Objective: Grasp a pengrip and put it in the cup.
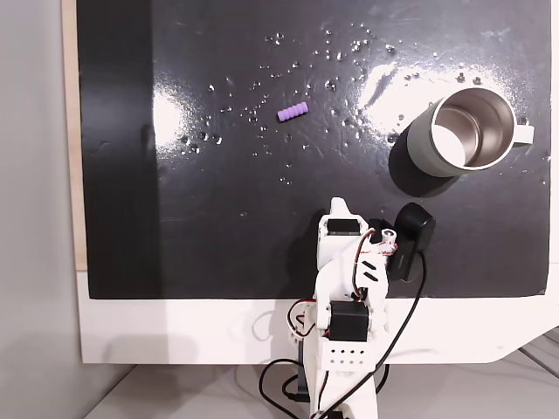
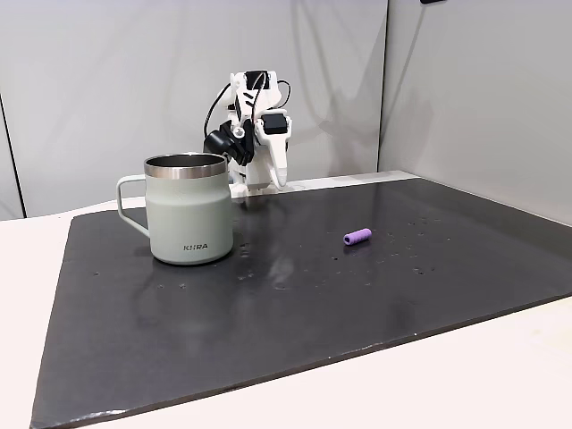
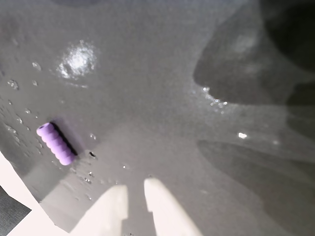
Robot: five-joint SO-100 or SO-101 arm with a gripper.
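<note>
Bright overhead glare on black mat (image 1: 218,218); wrist view soft, blurry, shadowed.

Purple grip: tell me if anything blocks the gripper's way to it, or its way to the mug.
Nothing visible does. The grip lies alone on the black mat; bare mat, with small shiny specks, separates it from the gripper and the mug.
</note>
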